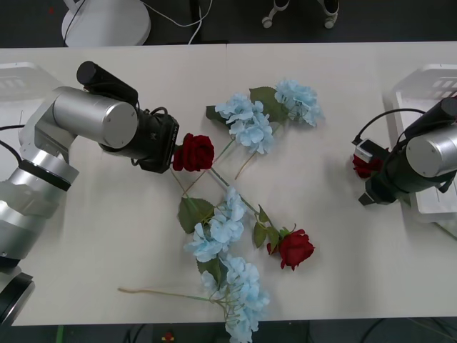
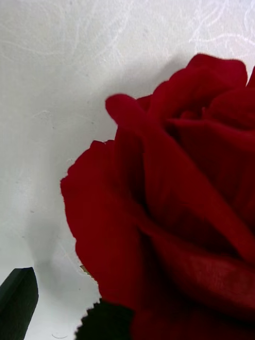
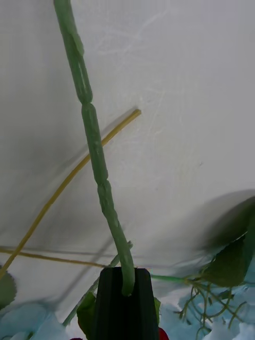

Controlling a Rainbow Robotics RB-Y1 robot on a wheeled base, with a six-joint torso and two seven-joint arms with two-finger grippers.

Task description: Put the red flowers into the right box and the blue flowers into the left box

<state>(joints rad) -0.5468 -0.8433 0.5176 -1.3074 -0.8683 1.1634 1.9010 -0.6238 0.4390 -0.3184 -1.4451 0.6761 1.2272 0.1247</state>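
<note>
Front view: the left gripper (image 1: 171,151), out over the middle of the white counter (image 1: 107,236), has a red rose (image 1: 194,152) at its tip, the bloom pointing toward the robot's right. The right box (image 1: 428,100) lies well apart across the counter, the left box (image 1: 21,78) just behind the left arm, so this rose, judged by the task, has the whole width to cross. The right gripper (image 1: 364,166) sits just beside the right box with a second rose (image 1: 363,166) at its tip, and is the nearer arm to that box. A third rose (image 1: 295,248) lies loose toward the near edge. Blue flowers sit in two groups: one far cluster (image 1: 268,114) and one near cluster (image 1: 228,264) running to the counter's front edge.

Right wrist view: the second rose (image 2: 175,212) crowds the lens, with one black finger (image 2: 17,297) at the corner; the gripper is open, not yet clamped on it.

Left wrist view: the black fingers (image 3: 123,303) are closed on a green stem (image 3: 95,143), whose long axis runs straight away from the gripper above the counter. A yellow stem (image 3: 69,180) crosses beneath it.
</note>
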